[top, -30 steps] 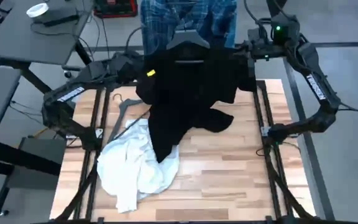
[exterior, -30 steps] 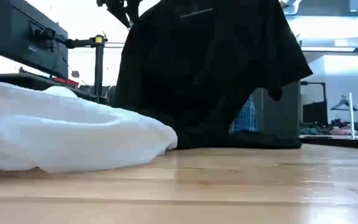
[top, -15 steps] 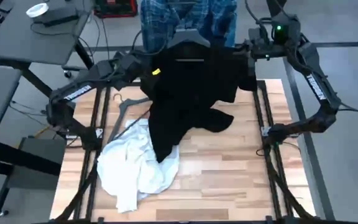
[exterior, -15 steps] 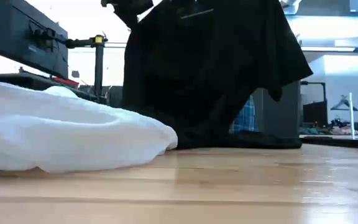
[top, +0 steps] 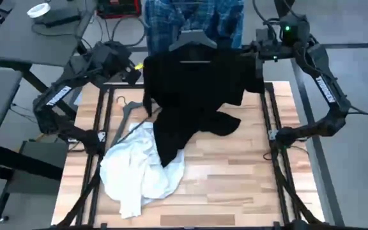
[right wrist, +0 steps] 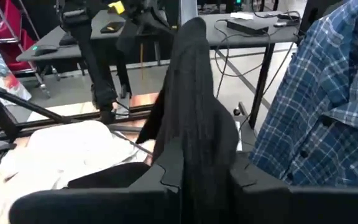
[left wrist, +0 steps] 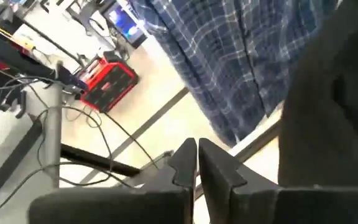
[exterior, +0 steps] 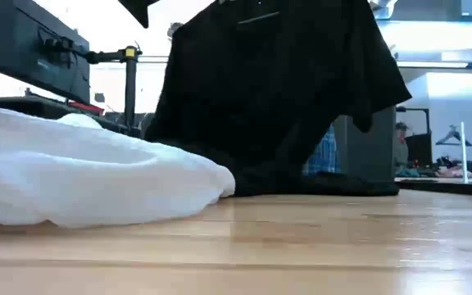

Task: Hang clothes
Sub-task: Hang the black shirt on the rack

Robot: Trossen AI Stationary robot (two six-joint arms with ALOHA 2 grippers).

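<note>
At about ten o'clock over the wooden surface (top: 235, 172), the left gripper (top: 135, 69) hangs with its jaws pressed together on nothing, just beside the black top's (top: 193, 96) shoulder. The white top (top: 139, 169) lies crumpled at seven o'clock beside a bare hanger (top: 128, 108), while the black top sits on a hanger (top: 193, 43) at twelve o'clock, its hem trailing onto the wood, with the plaid shirt (top: 193, 16) hanging just behind it. At two o'clock the right gripper (top: 255, 61) has its jaws pinching the black top's other shoulder.
</note>
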